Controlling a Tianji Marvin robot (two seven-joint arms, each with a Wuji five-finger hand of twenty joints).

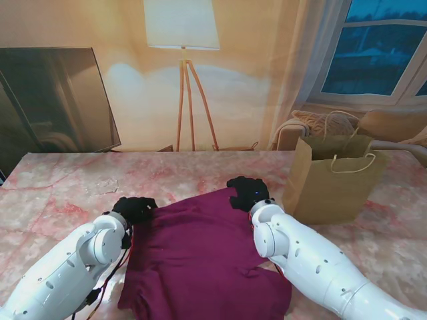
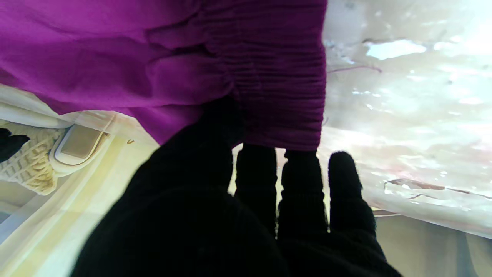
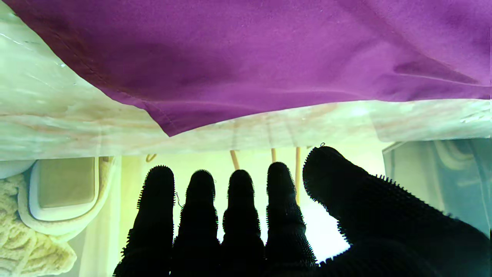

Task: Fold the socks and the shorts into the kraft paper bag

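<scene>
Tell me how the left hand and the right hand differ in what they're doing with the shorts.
The left hand pinches the shorts at the ribbed waistband; the right hand holds nothing, its fingers spread beside the hem. In the stand's view, the left hand sits nearer to me than the right hand. Both wear black gloves.

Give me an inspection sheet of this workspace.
Surface: pink marbled table.
Job's things: purple shorts spread near me; kraft paper bag upright on the right; socks not seen.
Clutter: a faint clear scrap, farther left, unclear.
Hands: left hand pinching the shorts' waistband; right hand open, fingers spread, by the shorts' far edge.
Cables: a wire under the left arm.
Surroundings: floor lamp, dark screen, window.
</scene>
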